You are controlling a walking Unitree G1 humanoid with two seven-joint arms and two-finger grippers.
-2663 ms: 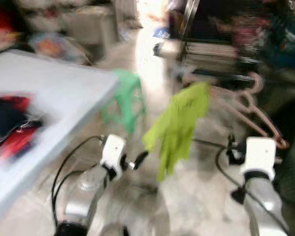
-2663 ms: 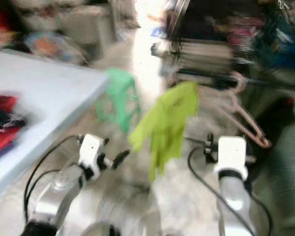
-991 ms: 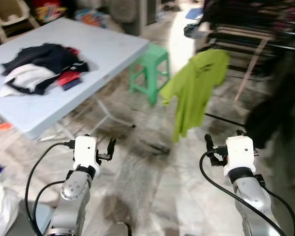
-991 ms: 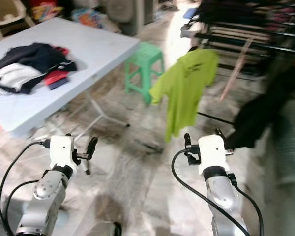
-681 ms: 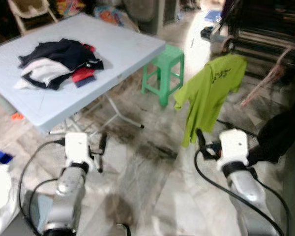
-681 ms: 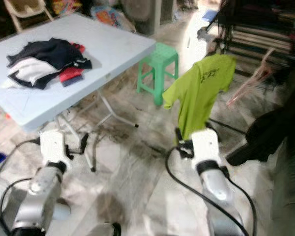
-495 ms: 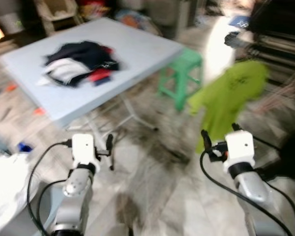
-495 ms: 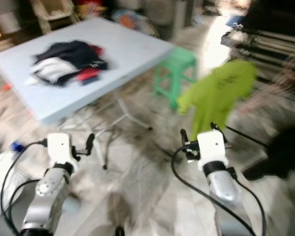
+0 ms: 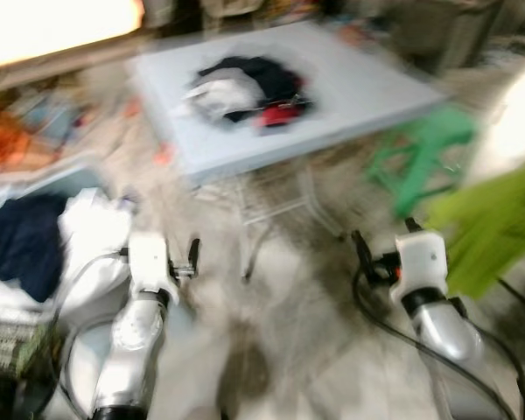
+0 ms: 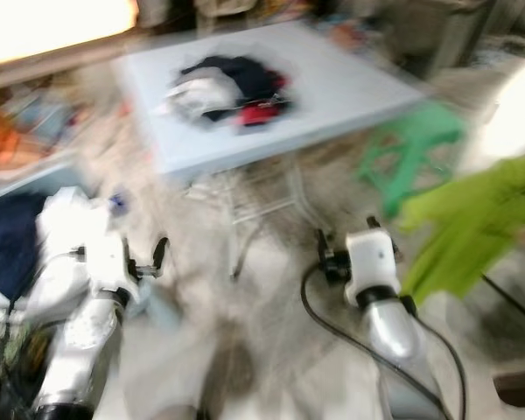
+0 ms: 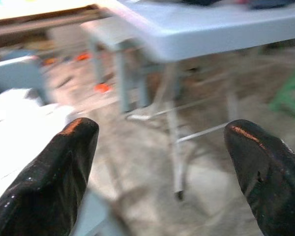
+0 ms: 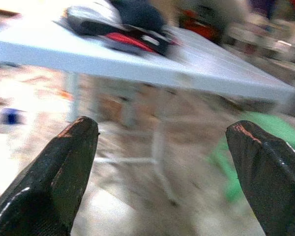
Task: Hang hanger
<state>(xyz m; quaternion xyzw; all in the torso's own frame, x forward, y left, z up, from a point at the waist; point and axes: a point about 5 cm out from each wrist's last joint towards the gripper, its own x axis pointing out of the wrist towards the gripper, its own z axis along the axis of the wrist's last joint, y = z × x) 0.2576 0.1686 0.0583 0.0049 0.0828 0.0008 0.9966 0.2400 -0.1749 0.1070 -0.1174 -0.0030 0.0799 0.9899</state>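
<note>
The picture is blurred. A lime green shirt [image 9: 494,227] hangs at the far right; what holds it up is out of frame. A pile of dark, white and red clothes [image 9: 245,87] lies on a pale folding table [image 9: 367,87] ahead. My left gripper [image 9: 192,258] is held low over the floor. In the left wrist view it [image 11: 162,132] is open with nothing between its fingers. My right gripper [image 9: 360,254] is also low, left of the shirt and apart from it. It [image 12: 162,128] is open and empty, facing the table legs.
A green plastic stool [image 9: 424,149] stands right of the table. White bundles [image 9: 87,227] and a dark blue garment [image 9: 17,241] lie at the left. Bare stone floor [image 9: 289,332] lies between my arms.
The whole view has swung left: the table now sits in the middle and the green shirt at the right edge. Both arms have moved and turned, grippers still open.
</note>
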